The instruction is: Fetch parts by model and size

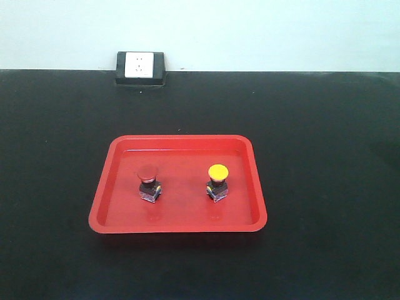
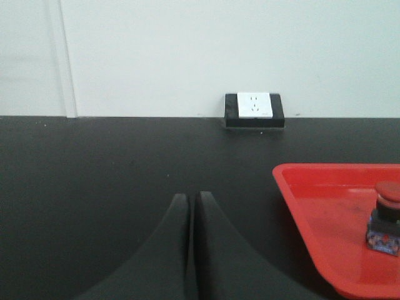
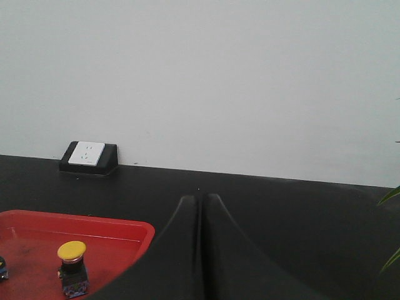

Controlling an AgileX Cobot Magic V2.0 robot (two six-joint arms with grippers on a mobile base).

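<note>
Two push-button parts stand upright in a red tray [image 1: 112,187]. The red-capped part [image 1: 148,183] is on the tray's left, the yellow-capped part [image 1: 217,181] on its right, each on a dark block base. In the left wrist view my left gripper [image 2: 193,197] is shut and empty over the black table, left of the tray [image 2: 312,200] and the red-capped part [image 2: 385,215]. In the right wrist view my right gripper [image 3: 200,199] is shut and empty, right of the tray [image 3: 125,234] and the yellow-capped part [image 3: 72,267]. Neither gripper shows in the front view.
A white wall socket in a black housing [image 1: 140,67] sits at the table's back edge against the pale wall. The black table [image 1: 325,156] spreads around the tray. Green plant leaves [image 3: 392,195] reach in at the right wrist view's right edge.
</note>
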